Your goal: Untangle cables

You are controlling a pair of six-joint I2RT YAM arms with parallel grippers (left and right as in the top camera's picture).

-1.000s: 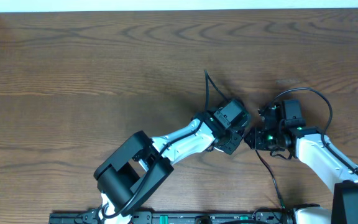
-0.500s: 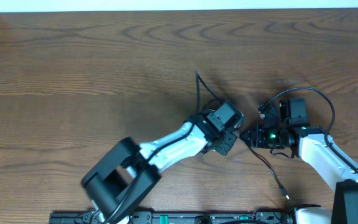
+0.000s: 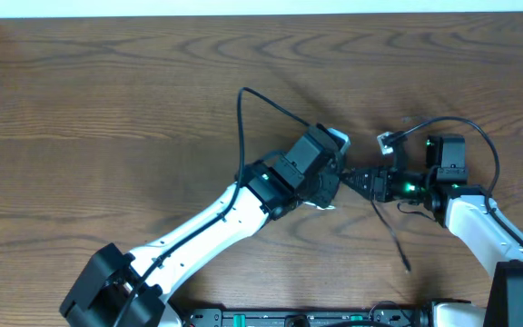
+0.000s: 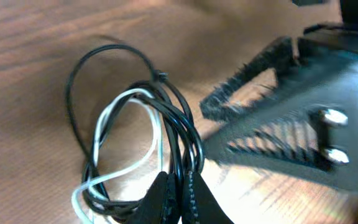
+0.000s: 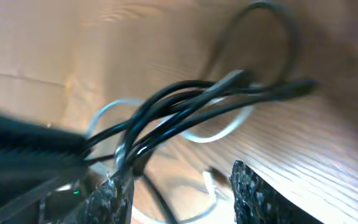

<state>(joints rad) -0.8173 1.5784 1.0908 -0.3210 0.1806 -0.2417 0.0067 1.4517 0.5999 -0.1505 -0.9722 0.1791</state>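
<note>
The left arm's own black wire (image 3: 241,127) rises in a tall loop left of centre, and the black cable's loose tail (image 3: 396,238) trails toward the front edge. In the left wrist view the black cable (image 4: 178,127) and white cable (image 4: 107,121) hang as tangled loops. My left gripper (image 4: 180,194) is shut on black strands of that bundle; from overhead it (image 3: 334,182) sits at mid-table. My right gripper (image 3: 363,179) faces it from the right. Its jaws (image 5: 182,193) stand open, with the black strands (image 5: 185,106) and a white loop (image 5: 225,134) crossing just ahead. A white plug (image 3: 386,141) lies nearby.
Brown wooden table (image 3: 107,100) all round. The right arm's own thick black wire (image 3: 472,132) arcs over its wrist. The two grippers are almost touching at mid-table; the right one (image 4: 291,130) fills the right of the left wrist view.
The left arm swung up with its gripper closing on the black cable, drawing a tall loop of its own wire out to the left. The right gripper shifted up slightly and opened wider.
</note>
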